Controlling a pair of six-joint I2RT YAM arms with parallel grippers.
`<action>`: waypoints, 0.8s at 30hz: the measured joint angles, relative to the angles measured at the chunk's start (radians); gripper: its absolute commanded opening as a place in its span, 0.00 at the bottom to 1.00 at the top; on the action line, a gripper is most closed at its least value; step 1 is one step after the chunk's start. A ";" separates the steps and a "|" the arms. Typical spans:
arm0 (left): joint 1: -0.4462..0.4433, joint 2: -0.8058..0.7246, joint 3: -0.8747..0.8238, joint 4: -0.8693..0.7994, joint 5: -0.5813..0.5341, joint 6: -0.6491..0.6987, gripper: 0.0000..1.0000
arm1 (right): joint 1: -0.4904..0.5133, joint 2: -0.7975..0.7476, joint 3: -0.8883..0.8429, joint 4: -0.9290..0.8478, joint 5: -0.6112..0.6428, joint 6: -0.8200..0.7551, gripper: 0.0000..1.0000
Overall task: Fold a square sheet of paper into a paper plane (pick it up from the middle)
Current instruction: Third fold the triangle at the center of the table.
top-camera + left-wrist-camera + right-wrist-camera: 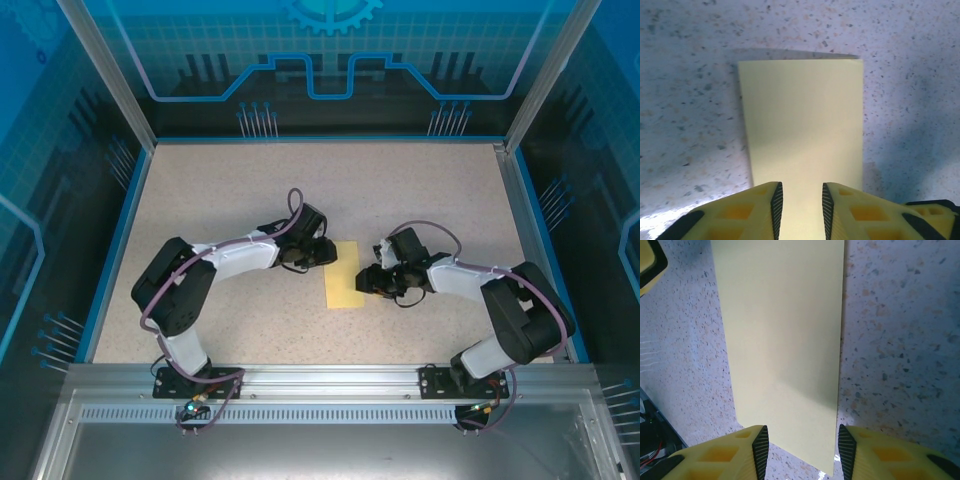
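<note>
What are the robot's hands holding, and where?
Nothing looks gripped. The yellow paper lies on the table. The left gripper and right gripper are at opposite edges of it, jaws apart.

Speckled beige desk [250, 190] with blue edging [320, 139], translucent blue wall panels [330, 50] printed with circuit and gear patterns, aluminium corner posts [105, 70], slotted metal rail [330, 385] along the near edge, even bright light

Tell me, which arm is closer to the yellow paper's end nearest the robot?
Right. The right end effector sits at the paper's right edge near that end; the left end effector is at its left edge by the far end.
</note>
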 measured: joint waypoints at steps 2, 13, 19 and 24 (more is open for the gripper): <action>0.000 0.011 0.002 0.011 0.014 0.000 0.28 | 0.000 0.000 0.000 0.000 0.000 0.001 0.44; 0.000 0.108 0.021 0.003 0.006 0.017 0.27 | 0.000 0.011 0.000 0.020 -0.002 0.016 0.46; 0.000 0.111 0.021 0.003 0.005 0.023 0.27 | 0.000 0.035 0.000 0.029 -0.015 0.019 0.46; 0.000 0.112 0.021 0.003 0.005 0.023 0.27 | 0.000 0.042 0.000 0.043 -0.032 0.024 0.45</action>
